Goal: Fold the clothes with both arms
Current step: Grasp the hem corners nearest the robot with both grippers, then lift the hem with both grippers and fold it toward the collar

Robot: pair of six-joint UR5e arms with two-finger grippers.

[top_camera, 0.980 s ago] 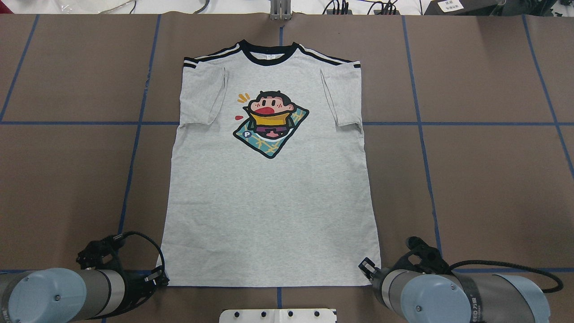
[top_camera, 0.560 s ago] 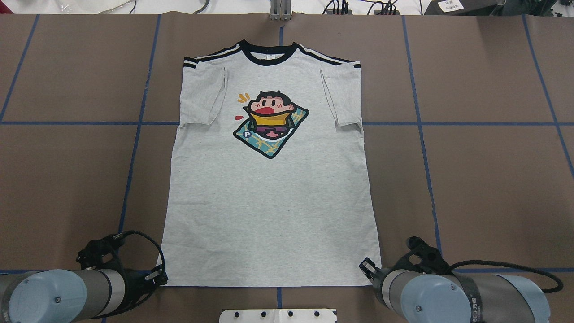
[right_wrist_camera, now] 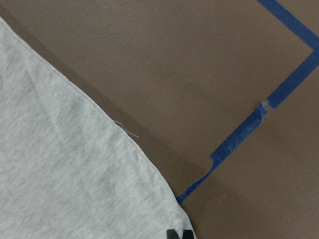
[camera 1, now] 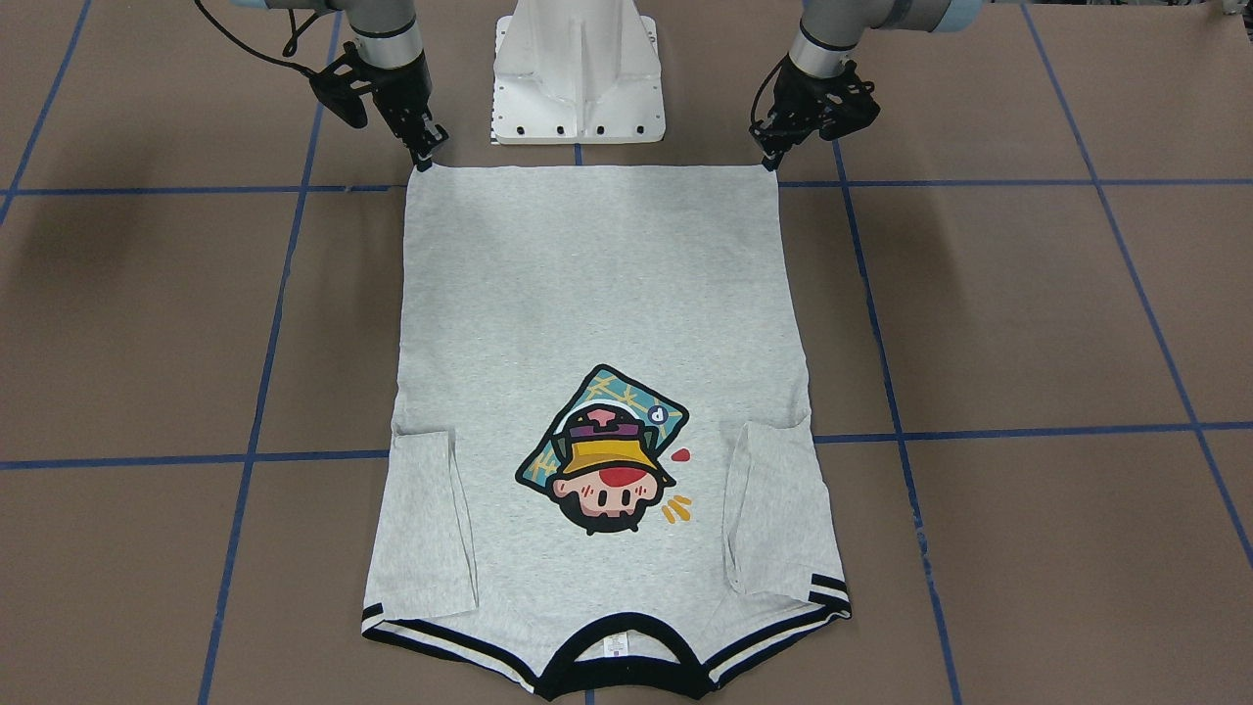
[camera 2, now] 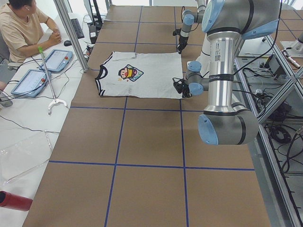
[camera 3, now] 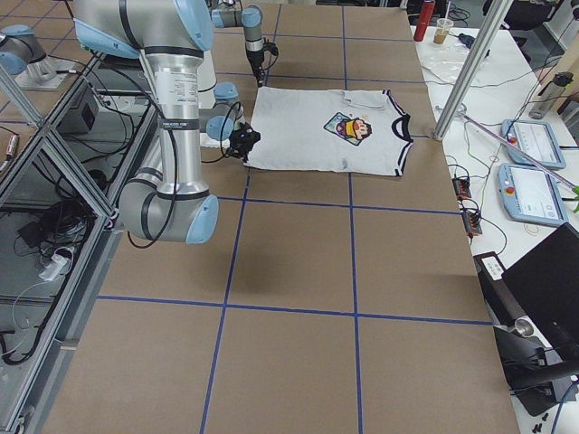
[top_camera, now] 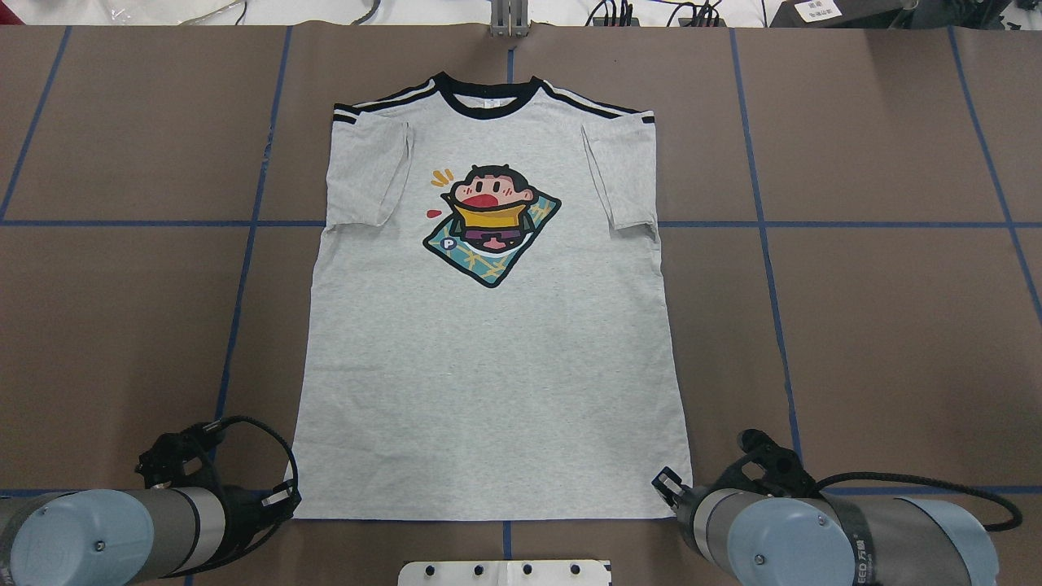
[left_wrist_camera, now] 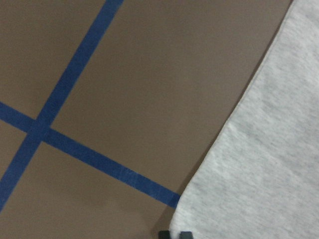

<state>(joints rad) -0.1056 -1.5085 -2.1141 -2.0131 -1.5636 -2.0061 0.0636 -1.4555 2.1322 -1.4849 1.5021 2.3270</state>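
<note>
The light grey T-shirt [top_camera: 488, 366] lies flat and face up on the brown table, collar at the far side, both sleeves folded inward, cartoon print [top_camera: 491, 221] on the chest. It also shows in the front-facing view [camera 1: 597, 294]. My left gripper [top_camera: 291, 495] sits at the hem's near left corner [camera 1: 768, 162]. Its tips [left_wrist_camera: 175, 234] are close together on the cloth corner. My right gripper [top_camera: 661, 482] sits at the near right hem corner [camera 1: 428, 159], tips [right_wrist_camera: 179, 234] together on that corner. The hem lies low on the table.
The white pedestal base [top_camera: 505, 572] stands just behind the hem between the arms. Blue tape lines [top_camera: 244, 268] grid the brown table. A metal post [top_camera: 509, 20] stands at the far edge. A seated person [camera 2: 23, 28] and tablets [camera 2: 57, 59] are beyond the table.
My left gripper has barely moved at the hem corner. The right gripper and the shirt have not visibly moved.
</note>
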